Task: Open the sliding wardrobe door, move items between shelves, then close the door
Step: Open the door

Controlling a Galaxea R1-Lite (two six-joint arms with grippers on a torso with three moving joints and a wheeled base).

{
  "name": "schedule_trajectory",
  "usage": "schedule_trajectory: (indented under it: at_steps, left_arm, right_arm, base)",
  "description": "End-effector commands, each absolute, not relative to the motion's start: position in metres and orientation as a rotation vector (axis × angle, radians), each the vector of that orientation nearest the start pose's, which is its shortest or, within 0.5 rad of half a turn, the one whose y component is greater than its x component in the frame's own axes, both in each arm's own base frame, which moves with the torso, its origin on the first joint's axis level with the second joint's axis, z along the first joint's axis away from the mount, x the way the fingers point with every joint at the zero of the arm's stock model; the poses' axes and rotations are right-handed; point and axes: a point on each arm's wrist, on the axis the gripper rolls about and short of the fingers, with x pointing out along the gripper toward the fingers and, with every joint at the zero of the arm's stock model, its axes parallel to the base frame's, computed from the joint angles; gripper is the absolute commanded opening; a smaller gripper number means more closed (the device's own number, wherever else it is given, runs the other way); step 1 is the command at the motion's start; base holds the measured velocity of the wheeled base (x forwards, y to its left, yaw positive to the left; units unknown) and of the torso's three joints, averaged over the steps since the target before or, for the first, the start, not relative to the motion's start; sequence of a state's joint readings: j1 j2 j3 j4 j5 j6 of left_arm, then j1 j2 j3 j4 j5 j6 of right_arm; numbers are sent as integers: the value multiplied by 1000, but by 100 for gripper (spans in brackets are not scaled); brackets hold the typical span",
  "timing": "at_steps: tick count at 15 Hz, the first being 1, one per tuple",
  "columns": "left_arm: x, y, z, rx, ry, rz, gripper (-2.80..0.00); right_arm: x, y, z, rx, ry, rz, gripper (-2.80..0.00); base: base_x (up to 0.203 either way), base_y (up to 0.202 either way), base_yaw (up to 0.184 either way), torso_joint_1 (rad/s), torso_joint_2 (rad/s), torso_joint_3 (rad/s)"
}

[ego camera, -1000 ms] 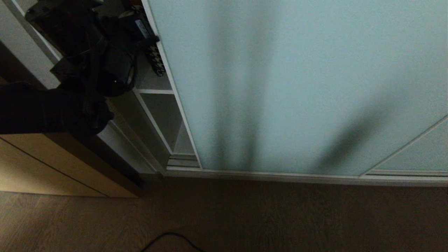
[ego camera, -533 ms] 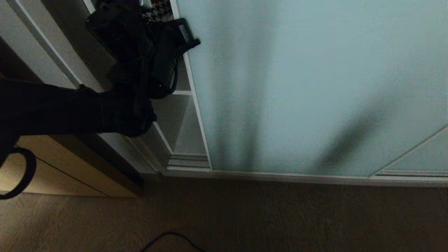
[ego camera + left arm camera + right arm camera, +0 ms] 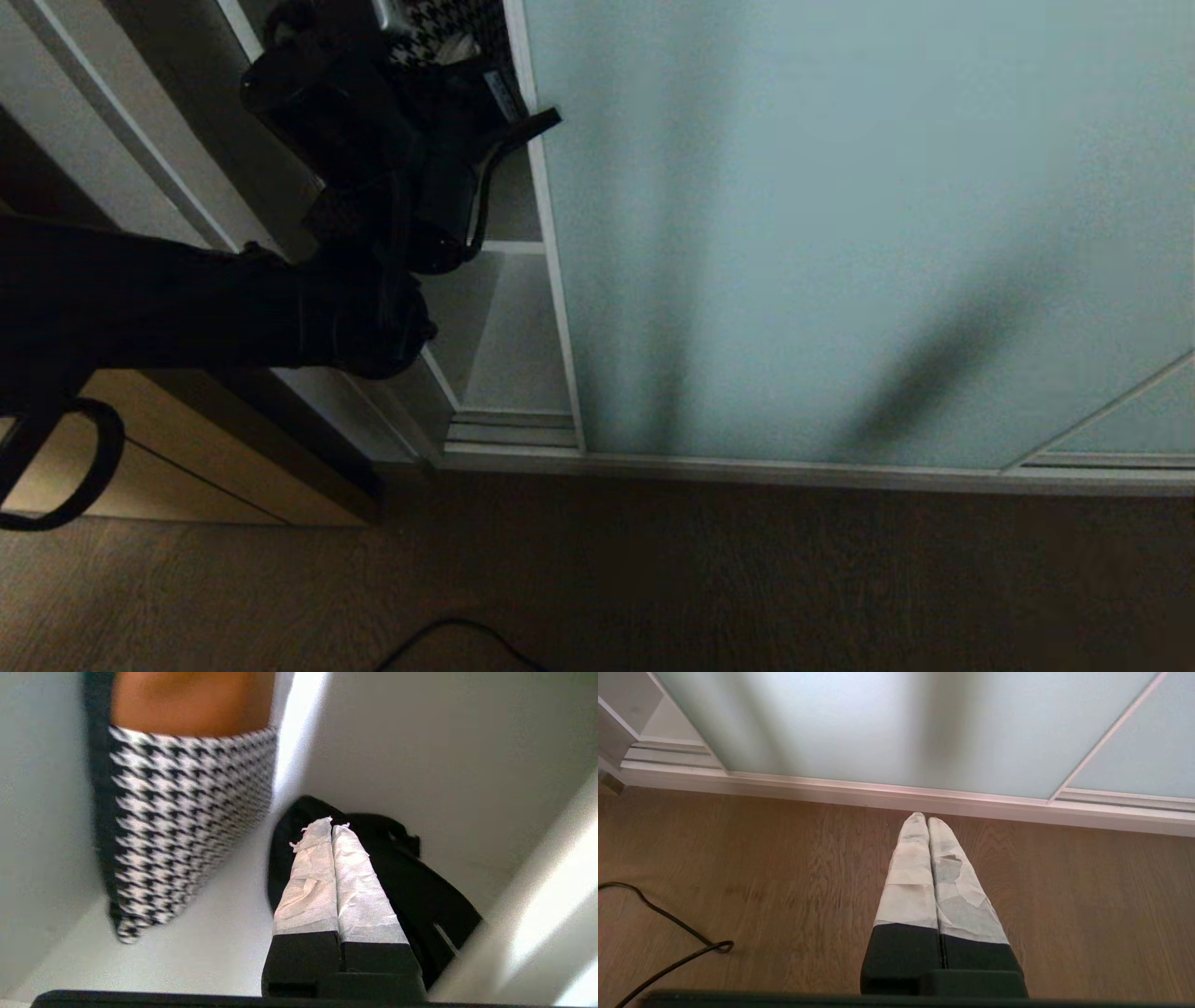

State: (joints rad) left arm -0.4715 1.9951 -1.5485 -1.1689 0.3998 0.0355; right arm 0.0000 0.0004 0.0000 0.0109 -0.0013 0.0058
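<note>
Door (image 3: 840, 233) only partway open w/ a gap upper left of the head view, left gripper (image 3: 332, 826) clenched on nothing, both bags (image 3: 187, 812) unmoved on their shelf (image 3: 210, 942), right gripper (image 3: 927, 819) clenched too, idle over floor.

Our head cam looks steeply down at door (image 3: 840, 233) & floor (image 3: 653, 579); left wrist cam sits close inside shelf (image 3: 210, 952); right wrist cam shares door, floor.

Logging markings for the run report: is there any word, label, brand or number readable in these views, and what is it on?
No text can be read in any view.
Small pale label on the left gripper body: too blurred to read.
Houndstooth bag: pattern only, no lettering.
Black bag: no marking visible.
Sliding wardrobe door: plain frosted glass.
Right gripper: tape-wrapped, blank.
</note>
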Motion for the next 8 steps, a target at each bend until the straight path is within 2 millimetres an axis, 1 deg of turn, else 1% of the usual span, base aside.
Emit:
schedule_trajectory:
  at_steps: [1, 3, 5, 8]
  left_arm:
    - [344, -173, 337, -284, -667, -74, -280]
    - [340, -176, 338, -287, -670, -73, -280]
    - [326, -169, 351, -312, -694, -52, -280]
    - [300, -160, 367, -329, -711, -58, -280]
  right_arm:
    - [-23, 0, 74, 6, 11, -2, -280]
    - [-23, 0, 74, 6, 11, -2, -280]
    - [-23, 0, 74, 6, 12, -2, -280]
    - [-23, 0, 74, 6, 11, -2, -280]
  base:
    - [0, 0, 0, 0, 0, 0]
    - [0, 0, 0, 0, 0, 0]
    - [0, 0, 0, 0, 0, 0]
    - [0, 0, 0, 0, 0, 0]
